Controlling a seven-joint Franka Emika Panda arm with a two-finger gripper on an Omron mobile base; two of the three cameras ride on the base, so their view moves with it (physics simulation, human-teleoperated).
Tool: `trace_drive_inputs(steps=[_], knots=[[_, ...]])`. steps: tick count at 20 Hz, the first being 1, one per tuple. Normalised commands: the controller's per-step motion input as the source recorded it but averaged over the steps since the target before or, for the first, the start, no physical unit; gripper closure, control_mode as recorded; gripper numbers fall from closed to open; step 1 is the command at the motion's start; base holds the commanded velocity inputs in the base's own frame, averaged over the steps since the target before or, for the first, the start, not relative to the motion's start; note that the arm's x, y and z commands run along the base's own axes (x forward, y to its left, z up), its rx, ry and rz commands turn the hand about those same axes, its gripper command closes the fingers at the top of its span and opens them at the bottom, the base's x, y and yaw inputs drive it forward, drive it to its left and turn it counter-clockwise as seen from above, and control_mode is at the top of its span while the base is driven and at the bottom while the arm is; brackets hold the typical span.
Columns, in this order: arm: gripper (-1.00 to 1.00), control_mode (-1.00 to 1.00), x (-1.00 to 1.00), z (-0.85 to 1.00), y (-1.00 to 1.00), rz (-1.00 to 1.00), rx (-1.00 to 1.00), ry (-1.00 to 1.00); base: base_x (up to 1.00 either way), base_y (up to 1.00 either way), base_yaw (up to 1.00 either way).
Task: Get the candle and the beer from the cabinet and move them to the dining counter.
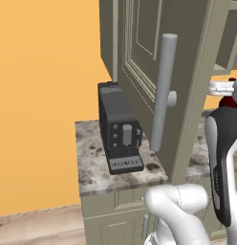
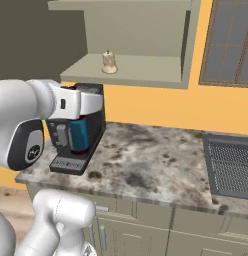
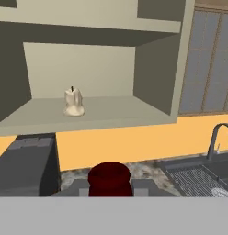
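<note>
The cabinet (image 3: 102, 117) stands open, its door (image 1: 139, 52) swung out with the long bar handle (image 1: 162, 91) facing me. On its lower shelf sits the cream candle (image 3: 73, 103), upright and alone, also seen from the right base view (image 2: 109, 62). My gripper (image 3: 109, 187) is below and in front of that shelf, shut on the beer (image 3: 109, 178). The beer's red cap shows between the fingers (image 3: 143, 186), and its red top peeks out under the hand (image 1: 229, 102) past the door's edge. The dining counter is out of view.
A black coffee machine (image 1: 118, 127) stands on the narrow marble wall counter (image 2: 146, 160) under the cabinet, close to my hand. A sink with a drain grid (image 2: 231, 165) and a faucet (image 3: 219, 137) lie to the right, below a window (image 2: 228, 42).
</note>
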Motion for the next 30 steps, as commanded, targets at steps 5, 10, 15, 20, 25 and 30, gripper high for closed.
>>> trace_drive_inputs(steps=[5,10,15,20,25,30], knots=[[1.0,-1.0,-0.13,0.0,0.11,0.01,0.0,0.06,0.0,0.0,0.0],[1.0,-1.0,-0.27,0.0,0.02,0.01,0.0,0.03,0.0,0.0,0.0],[1.0,-1.0,-0.14,0.0,0.08,0.0,0.0,0.04,0.0,0.0,0.0],[1.0,1.0,0.0,0.0,0.0,0.0,0.0,0.0,-0.1,0.0,0.0],[1.0,1.0,0.0,0.0,0.0,0.0,0.0,0.0,-0.35,-0.2,-0.22],[1.0,1.0,0.0,0.0,0.0,0.0,0.0,0.0,-0.41,-0.41,-0.45]])
